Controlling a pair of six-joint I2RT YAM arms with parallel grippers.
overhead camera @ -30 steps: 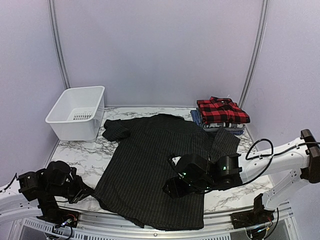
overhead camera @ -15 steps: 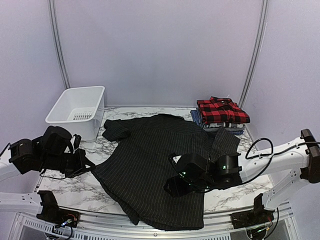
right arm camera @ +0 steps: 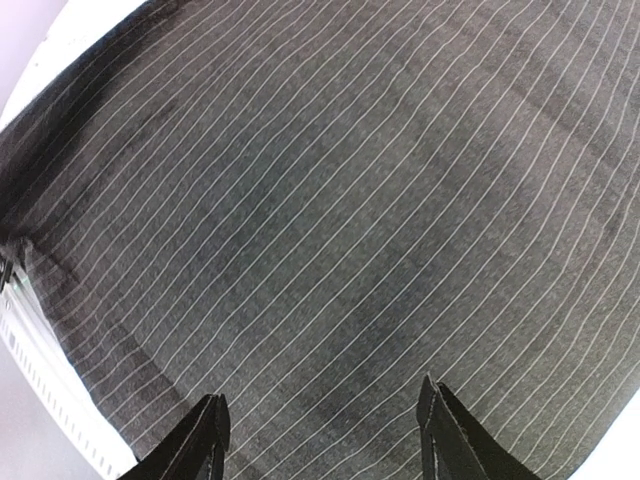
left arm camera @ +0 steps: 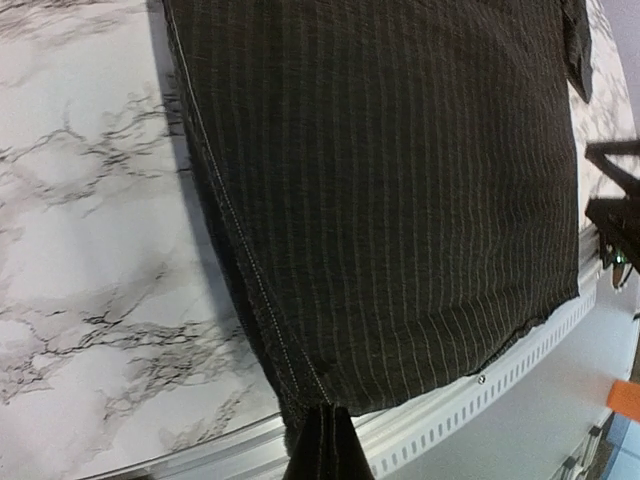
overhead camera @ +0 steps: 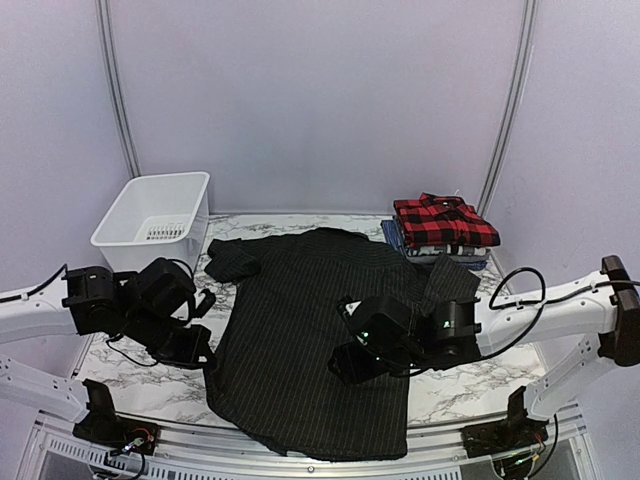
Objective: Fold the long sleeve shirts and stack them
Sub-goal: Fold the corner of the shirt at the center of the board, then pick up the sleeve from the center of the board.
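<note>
Left pincer point(overhead camera: 200, 350) is clamped shut on the left side edge of the black pinstriped shirt point(overhead camera: 300, 320). In the left wrist view we see the cloth bunch into it, with that edge drawn up and a shadow under it on the marble worktop point(overhead camera: 460, 395). Right pincer point(right arm camera: 325, 440) has its jaws apart with nothing between them, over the shirt's right half. The tips don't touch the cloth. The shirt lies spread across the middle of the worktop, its hem overhanging the near edge and one sleeve bunched at the far left. Just beyond that sleeve is the white bin point(overhead camera: 150, 225). In the far right corner sits a folded stack, with the red-and-black plaid shirt point(overhead camera: 443, 220) on top.
</note>
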